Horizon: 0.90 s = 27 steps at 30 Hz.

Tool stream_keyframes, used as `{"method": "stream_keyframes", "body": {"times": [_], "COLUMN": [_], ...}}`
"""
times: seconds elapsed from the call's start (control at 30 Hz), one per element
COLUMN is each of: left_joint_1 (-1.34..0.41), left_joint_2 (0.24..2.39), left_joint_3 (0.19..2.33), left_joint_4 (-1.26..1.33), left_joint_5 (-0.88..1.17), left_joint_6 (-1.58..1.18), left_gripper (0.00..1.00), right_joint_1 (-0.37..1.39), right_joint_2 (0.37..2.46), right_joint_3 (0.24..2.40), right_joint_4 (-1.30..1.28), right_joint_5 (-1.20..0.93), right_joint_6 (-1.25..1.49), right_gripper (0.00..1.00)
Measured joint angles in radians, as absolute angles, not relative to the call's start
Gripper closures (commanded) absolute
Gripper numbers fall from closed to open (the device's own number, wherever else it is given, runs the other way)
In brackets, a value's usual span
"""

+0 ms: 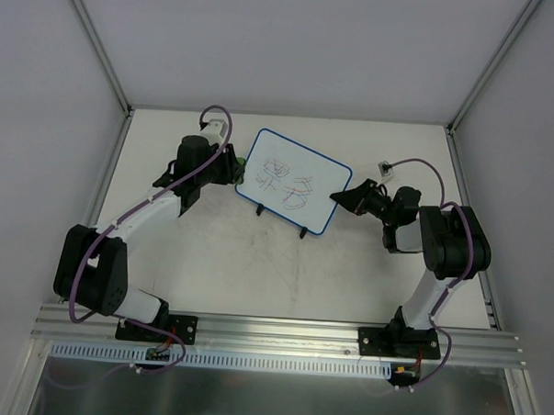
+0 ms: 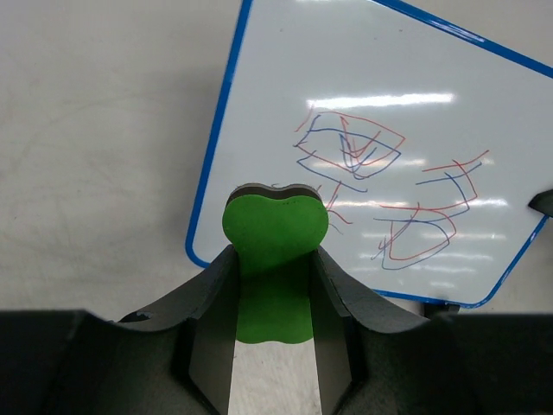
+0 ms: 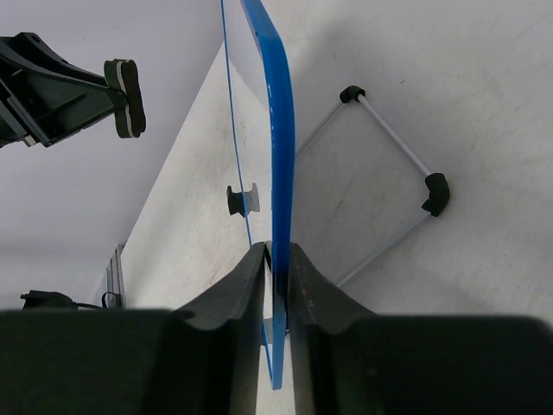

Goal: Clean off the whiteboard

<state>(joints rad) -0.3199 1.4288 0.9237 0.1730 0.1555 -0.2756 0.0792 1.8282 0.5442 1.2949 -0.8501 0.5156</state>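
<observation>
The whiteboard (image 1: 292,181) has a blue frame and red and blue scribbles. It sits tilted at the table's middle back on two black feet. My right gripper (image 1: 344,198) is shut on its right edge; the right wrist view shows the blue edge (image 3: 281,156) pinched between the jaws. My left gripper (image 1: 235,166) is shut on the green eraser (image 2: 275,259), which is just off the board's lower left corner. In the left wrist view the whiteboard (image 2: 380,112) fills the upper right. The eraser (image 3: 126,97) also shows at the upper left of the right wrist view.
The table (image 1: 256,271) is white, walled at the back and both sides, with metal posts at the back corners. An aluminium rail (image 1: 272,331) runs along the near edge. A small white connector (image 1: 385,165) lies behind the right gripper. The board's wire stand (image 3: 389,190) reaches behind it.
</observation>
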Motion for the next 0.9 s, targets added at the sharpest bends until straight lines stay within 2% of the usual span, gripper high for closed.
{"method": "stream_keyframes", "body": {"times": [0.07, 0.1, 0.17, 0.5, 0.9], "left_joint_1": [-0.349, -0.364, -0.383, -0.398, -0.407], "left_joint_2": [1.443, 1.452, 1.472, 1.613, 1.726], "left_joint_3": [0.939, 0.947, 0.962, 1.026, 1.067], "left_joint_4": [0.178, 0.181, 0.184, 0.208, 0.363], "left_joint_5": [0.149, 0.148, 0.149, 0.120, 0.075], "left_joint_6": [-0.249, -0.238, -0.220, -0.134, -0.073], "left_gripper": [1.00, 1.00, 1.00, 1.00, 1.00], "right_joint_1": [0.080, 0.081, 0.081, 0.083, 0.083], "right_joint_2": [1.829, 1.829, 1.829, 1.831, 1.841], "right_joint_3": [0.544, 0.544, 0.544, 0.544, 0.544], "right_joint_4": [1.295, 1.296, 1.304, 1.306, 1.314], "right_joint_5": [-0.850, -0.852, -0.856, -0.855, -0.854], "right_joint_6": [0.516, 0.518, 0.524, 0.524, 0.522], "right_gripper": [0.90, 0.96, 1.00, 1.00, 1.00]}}
